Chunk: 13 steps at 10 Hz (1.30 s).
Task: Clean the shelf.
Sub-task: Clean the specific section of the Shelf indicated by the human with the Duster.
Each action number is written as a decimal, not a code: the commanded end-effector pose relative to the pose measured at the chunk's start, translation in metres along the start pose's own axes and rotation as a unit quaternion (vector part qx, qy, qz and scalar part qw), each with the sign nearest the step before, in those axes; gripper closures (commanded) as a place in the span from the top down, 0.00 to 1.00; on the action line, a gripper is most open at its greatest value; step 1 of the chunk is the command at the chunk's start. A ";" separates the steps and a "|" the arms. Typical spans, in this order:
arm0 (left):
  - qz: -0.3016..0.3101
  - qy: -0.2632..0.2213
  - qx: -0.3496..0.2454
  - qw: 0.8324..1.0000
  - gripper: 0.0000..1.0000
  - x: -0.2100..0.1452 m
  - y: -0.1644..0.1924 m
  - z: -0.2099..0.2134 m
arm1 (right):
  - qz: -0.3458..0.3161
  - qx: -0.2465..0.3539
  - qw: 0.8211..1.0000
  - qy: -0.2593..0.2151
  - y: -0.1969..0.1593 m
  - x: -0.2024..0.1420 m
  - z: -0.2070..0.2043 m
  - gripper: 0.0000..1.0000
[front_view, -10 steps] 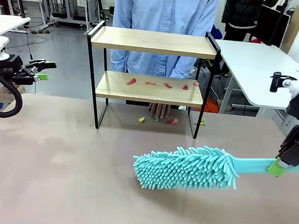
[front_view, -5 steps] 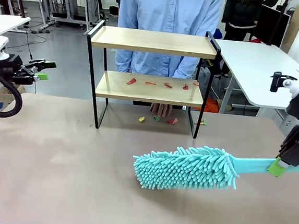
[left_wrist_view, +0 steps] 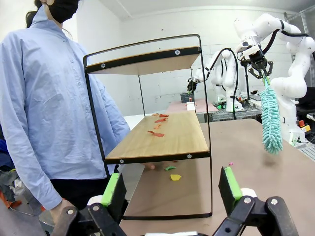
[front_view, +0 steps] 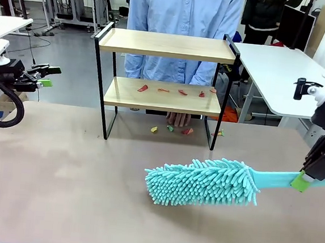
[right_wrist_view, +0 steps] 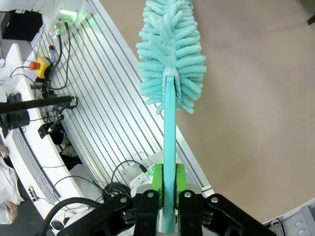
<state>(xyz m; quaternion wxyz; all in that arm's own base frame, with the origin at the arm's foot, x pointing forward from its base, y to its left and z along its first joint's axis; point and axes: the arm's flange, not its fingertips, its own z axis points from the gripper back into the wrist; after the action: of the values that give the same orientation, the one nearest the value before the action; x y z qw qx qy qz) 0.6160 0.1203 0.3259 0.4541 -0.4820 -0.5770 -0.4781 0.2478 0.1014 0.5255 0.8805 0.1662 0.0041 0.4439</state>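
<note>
Stillness across bench [front_view: 59,192]: shelf [front_view: 166,45] at far middle, duster [front_view: 203,182] slanting down short of it, clamped in right end effector [front_view: 302,181]; left end effector [front_view: 48,77] spread, idle. Slight shift of person's hand [front_view: 178,119] behind shelf only. Red scraps [front_view: 171,91] on lower board unswept: cleaning yet to start.

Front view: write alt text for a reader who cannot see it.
The right gripper holds a teal duster over the table, before a two-tier shelf with red scraps on its lower board; a person stands behind.
</note>
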 end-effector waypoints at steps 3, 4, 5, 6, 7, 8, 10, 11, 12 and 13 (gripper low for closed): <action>-0.008 0.005 -0.004 1.000 1.00 0.002 -0.002 -0.001 | -0.002 -0.003 1.000 -0.007 -0.001 0.003 0.002 0.13; -0.008 0.005 -0.004 1.000 1.00 0.002 -0.002 -0.001 | -0.002 -0.003 1.000 -0.007 -0.001 0.003 0.002 0.13; -0.008 0.005 -0.004 1.000 1.00 0.002 -0.002 -0.001 | -0.002 -0.003 1.000 -0.007 -0.001 0.003 0.002 0.13; -0.008 0.005 -0.004 1.000 1.00 0.002 -0.002 -0.001 | -0.002 -0.003 1.000 -0.007 -0.001 0.003 0.002 0.13; -0.008 0.005 -0.004 1.000 1.00 0.002 -0.002 -0.001 | -0.002 -0.003 1.000 -0.007 -0.001 0.003 0.002 0.13; -0.008 0.005 -0.004 1.000 1.00 0.002 -0.002 -0.001 | -0.002 -0.003 1.000 -0.007 -0.001 0.003 0.002 0.13; -0.008 0.005 -0.004 1.000 1.00 0.002 -0.002 -0.001 | -0.002 -0.003 1.000 -0.007 -0.001 0.003 0.002 0.13; -0.008 0.005 -0.004 1.000 1.00 0.002 -0.002 -0.001 | -0.002 -0.003 1.000 -0.007 -0.001 0.003 0.002 0.13; -0.008 0.005 -0.004 1.000 1.00 0.002 -0.002 -0.001 | -0.002 -0.003 1.000 -0.007 -0.001 0.003 0.002 0.13; -0.008 0.005 -0.004 1.000 1.00 0.002 -0.002 -0.001 | -0.002 -0.003 1.000 -0.007 -0.001 0.003 0.002 0.13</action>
<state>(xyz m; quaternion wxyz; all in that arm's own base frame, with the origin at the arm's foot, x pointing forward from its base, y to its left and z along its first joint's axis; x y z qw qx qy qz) 0.6160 0.1203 0.3259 0.4541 -0.4820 -0.5770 -0.4781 0.2478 0.1014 0.5255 0.8805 0.1662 0.0041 0.4439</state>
